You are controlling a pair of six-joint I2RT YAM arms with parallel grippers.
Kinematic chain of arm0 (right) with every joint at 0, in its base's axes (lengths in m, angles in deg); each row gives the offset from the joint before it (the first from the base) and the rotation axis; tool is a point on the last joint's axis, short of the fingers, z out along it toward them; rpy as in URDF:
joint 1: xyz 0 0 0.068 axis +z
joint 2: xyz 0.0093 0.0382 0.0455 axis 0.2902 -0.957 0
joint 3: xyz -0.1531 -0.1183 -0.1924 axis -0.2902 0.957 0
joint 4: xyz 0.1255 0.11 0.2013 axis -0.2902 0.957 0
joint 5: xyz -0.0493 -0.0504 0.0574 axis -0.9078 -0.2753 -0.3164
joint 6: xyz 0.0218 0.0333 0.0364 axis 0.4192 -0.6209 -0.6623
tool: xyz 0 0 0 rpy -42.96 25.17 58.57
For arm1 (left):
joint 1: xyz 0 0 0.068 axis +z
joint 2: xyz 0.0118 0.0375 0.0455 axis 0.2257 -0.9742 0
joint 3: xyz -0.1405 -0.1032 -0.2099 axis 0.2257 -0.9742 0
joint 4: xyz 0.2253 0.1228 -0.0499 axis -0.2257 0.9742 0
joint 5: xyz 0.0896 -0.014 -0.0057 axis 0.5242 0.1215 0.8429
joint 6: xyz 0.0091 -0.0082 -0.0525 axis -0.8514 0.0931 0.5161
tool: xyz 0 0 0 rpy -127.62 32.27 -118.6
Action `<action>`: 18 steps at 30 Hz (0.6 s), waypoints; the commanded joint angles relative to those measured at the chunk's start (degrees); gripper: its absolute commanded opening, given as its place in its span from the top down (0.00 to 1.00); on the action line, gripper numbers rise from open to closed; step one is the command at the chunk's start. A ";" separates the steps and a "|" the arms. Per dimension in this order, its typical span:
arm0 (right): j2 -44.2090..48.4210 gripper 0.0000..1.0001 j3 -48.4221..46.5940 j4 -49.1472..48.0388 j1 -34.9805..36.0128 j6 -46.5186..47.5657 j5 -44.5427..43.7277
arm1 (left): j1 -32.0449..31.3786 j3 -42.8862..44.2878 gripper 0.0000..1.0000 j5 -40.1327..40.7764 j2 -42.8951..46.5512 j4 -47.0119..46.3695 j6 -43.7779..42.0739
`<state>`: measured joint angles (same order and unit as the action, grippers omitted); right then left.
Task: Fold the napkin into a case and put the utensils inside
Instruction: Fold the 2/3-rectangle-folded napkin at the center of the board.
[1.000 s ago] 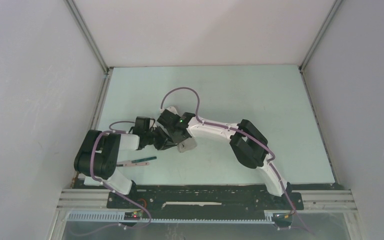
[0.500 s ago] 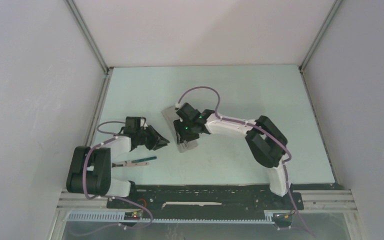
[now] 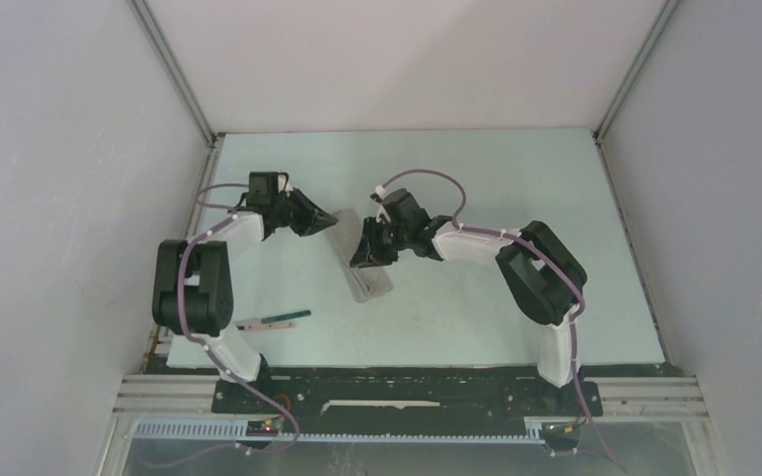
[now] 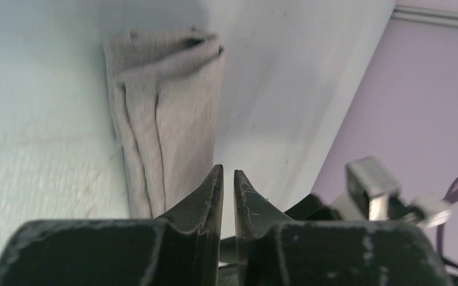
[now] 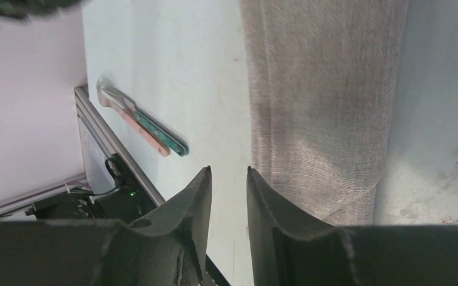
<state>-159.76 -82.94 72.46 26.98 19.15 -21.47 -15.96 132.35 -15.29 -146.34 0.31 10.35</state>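
The napkin is folded into a long thin case [image 3: 373,284]. It lies flat near the middle of the table [image 3: 516,178], a bit to the left, and one end points to the far side. From the left wrist you can see soft folds running down the case [image 4: 167,119], and at its far end the layers gape a little. The left gripper [image 3: 329,222] is at the far end of the case, low over the table. Its two fingers [image 4: 213,182] are almost together with just a thin gap, and nothing is between them. The right gripper [image 3: 363,262] is over the middle of the case. I cannot tell if it touches the cloth. Its fingers [image 5: 200,190] are a little apart and they hold nothing. From the right wrist, the grey cloth [image 5: 322,107] is just to the right of the fingers. The utensils [image 3: 273,319] lie on the table near the base of the left arm, well apart from the case. They are side by side and touching. One has a green handle and one has a pink handle [image 5: 146,134], and the other ends are shiny silver. They are not in the case.
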 commanded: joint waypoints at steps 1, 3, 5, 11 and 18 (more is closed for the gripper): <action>-1.98 0.64 3.44 -6.98 0.00 -3.05 2.50 | -0.52 6.91 0.84 0.49 -8.94 -0.44 -0.05; -2.13 0.64 4.09 -7.18 -0.01 -2.16 2.77 | -0.51 9.70 0.87 -0.53 -12.24 -0.33 -0.26; -1.32 0.62 4.11 -6.62 0.35 0.15 1.68 | -0.51 11.30 0.86 1.35 -11.39 0.74 -1.90; 2.08 0.43 -2.06 3.49 1.78 9.02 -6.21 | 4.90 16.34 0.74 3.50 -2.08 12.64 -9.15; -5.48 0.32 -20.48 12.63 4.85 13.08 -24.94 | 10.00 7.68 0.54 6.42 14.87 18.95 -12.81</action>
<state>-162.36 -92.99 81.19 29.82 27.72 -32.20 -6.96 144.70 -10.84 -140.98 14.10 1.30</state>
